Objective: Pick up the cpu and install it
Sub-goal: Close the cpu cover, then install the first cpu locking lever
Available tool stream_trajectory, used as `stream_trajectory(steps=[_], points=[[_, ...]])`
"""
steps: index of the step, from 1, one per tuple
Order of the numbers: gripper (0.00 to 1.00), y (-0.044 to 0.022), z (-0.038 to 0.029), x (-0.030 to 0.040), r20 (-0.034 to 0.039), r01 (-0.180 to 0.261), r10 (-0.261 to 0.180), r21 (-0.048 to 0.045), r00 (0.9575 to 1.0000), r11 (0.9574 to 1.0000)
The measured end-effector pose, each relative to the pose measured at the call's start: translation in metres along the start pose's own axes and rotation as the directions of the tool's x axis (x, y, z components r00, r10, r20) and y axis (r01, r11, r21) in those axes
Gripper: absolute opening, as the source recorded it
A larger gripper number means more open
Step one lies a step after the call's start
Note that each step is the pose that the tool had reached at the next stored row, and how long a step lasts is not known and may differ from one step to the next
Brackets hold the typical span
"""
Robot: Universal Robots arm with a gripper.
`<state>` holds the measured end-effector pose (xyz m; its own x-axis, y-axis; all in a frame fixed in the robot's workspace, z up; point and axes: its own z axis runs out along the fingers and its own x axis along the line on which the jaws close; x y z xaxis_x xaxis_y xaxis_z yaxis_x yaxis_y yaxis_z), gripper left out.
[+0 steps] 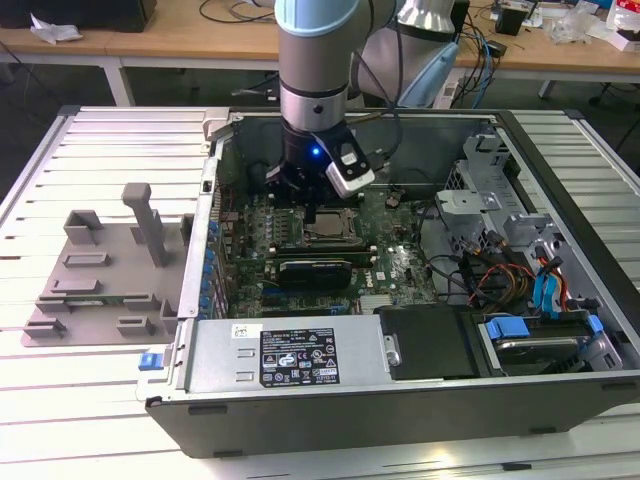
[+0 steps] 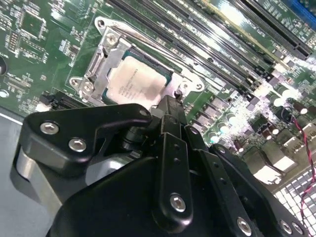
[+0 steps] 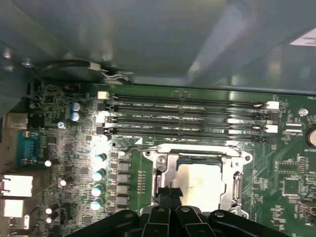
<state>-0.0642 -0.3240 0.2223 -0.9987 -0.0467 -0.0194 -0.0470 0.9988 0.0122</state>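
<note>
Exterior view: a robot arm reaches down into an open computer case (image 1: 560,150) lying on its side. The gripper (image 1: 312,210) hangs low over the green motherboard (image 1: 400,270). The cpu (image 1: 326,228), a small silver square, sits in its socket just beside the fingertips. A black ribbed block (image 1: 315,268) lies close by. Outside the case, on the exterior view's left, rests a grey plastic tray (image 1: 90,280).

Second wrist view: the gripper (image 2: 170,101) has its fingers (image 2: 172,128) pressed together, gripping nothing. Their tip stands at the edge of the cpu (image 2: 140,81), which lies flat inside the metal socket frame (image 2: 101,61). Memory slots (image 2: 222,44) run beyond it.

First wrist view: the joined fingertips (image 3: 170,192) overlap one corner of the cpu (image 3: 202,180). The memory slots (image 3: 187,116) and a row of capacitors (image 3: 98,173) flank the socket.
</note>
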Motion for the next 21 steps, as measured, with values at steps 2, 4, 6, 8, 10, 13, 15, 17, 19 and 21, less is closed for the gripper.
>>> stream_trajectory(steps=[2,4,6,8,10,13,15,17,19,21], points=[[0.11,-0.0005,0.0002,-0.0087,-0.0020,0.000,0.000,0.0005,1.0000,1.0000],[0.11,-0.0013,0.0004,-0.0219,-0.0059,0.000,0.000,0.0006,1.0000,1.0000],[0.11,-0.0017,0.0005,-0.0270,-0.0075,0.000,0.000,0.0008,1.0000,1.0000],[0.11,-0.0018,0.0001,-0.0294,-0.0084,0.000,0.000,0.0012,1.0000,1.0000],[0.11,-0.0017,-0.0033,-0.0295,-0.0083,0.000,0.000,0.0010,1.0000,1.0000],[0.11,-0.0016,-0.0143,-0.0297,-0.0083,0.000,0.000,0.0012,1.0000,1.0000],[0.11,-0.0015,-0.0204,-0.0298,-0.0084,0.000,0.000,0.0019,1.0000,1.0000],[0.11,-0.0015,-0.0211,-0.0299,-0.0082,0.000,0.000,0.0019,1.0000,1.0000],[0.11,-0.0015,-0.0214,-0.0298,-0.0084,0.000,0.000,0.0020,1.0000,1.0000],[0.11,-0.0015,-0.0214,-0.0298,-0.0083,0.000,0.000,0.0020,1.0000,1.0000]])
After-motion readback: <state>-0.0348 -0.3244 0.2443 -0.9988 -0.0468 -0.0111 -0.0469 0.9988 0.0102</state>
